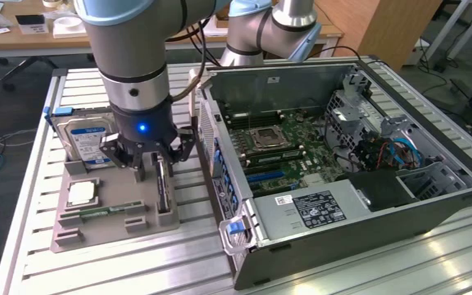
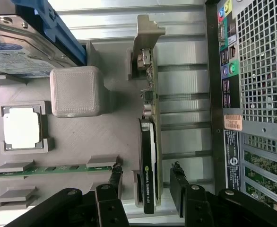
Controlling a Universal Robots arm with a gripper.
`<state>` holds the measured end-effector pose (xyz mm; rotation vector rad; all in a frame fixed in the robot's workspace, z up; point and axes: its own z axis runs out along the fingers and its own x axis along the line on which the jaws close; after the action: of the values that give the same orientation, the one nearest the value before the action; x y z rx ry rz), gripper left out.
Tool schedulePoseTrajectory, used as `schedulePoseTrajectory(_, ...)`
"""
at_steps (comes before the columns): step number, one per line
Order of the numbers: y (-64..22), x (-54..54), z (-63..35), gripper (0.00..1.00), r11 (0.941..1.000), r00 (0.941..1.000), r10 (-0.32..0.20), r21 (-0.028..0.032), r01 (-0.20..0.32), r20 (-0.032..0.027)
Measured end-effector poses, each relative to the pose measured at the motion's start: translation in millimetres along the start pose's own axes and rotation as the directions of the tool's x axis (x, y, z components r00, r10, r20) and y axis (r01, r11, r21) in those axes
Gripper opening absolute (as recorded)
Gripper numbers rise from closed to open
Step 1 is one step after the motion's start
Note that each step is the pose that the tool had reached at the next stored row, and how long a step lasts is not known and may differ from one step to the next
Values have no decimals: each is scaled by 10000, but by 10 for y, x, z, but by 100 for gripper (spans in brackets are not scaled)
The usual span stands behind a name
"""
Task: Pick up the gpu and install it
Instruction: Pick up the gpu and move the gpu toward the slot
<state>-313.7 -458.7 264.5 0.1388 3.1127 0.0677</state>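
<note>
On the slatted metal counter [image 1: 400, 270], the opened computer tower [image 1: 343, 239] lies on its side with the motherboard exposed. Beside it, my arm [image 1: 129, 67] reaches down over the grey parts holder [image 1: 113, 206]. Its hand [image 2: 146, 169] is spread, one finger on each side of the gpu [image 2: 148, 142], which stands on edge in its holder slot, ungripped, near the tower.

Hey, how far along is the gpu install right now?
Done: the tool sits low over the tray, open and straddling the gpu. In hand: nothing is gripped; the card stands on edge in its tray slot. Left: gripping, lifting and seating it in the open computer case.
</note>
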Motion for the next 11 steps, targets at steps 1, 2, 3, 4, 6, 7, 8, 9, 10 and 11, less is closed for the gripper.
schedulePoseTrajectory(1,0,0,13,53,10000,10000,0,0,0,-2)
schedulePoseTrajectory(2,-1,-1,24,53,10000,10000,1,0,-1,-5)
schedulePoseTrajectory(3,-1,-2,34,53,10000,10000,2,0,-2,-10)
schedulePoseTrajectory(4,-1,-7,43,53,10000,10000,0,1,0,-15)
schedulePoseTrajectory(6,-1,-9,54,53,10000,10000,2,2,-2,-22)
schedulePoseTrajectory(7,-1,-9,54,53,10000,10000,2,2,-2,-23)
schedulePoseTrajectory(8,-1,-9,54,53,10000,10000,1,3,-1,-23)
schedulePoseTrajectory(9,-1,-11,55,53,10000,10000,0,0,0,-22)
schedulePoseTrajectory(10,0,-14,57,53,10000,10000,0,-3,0,-20)
schedulePoseTrajectory(11,1,-16,59,53,10000,10000,1,-4,-1,-21)
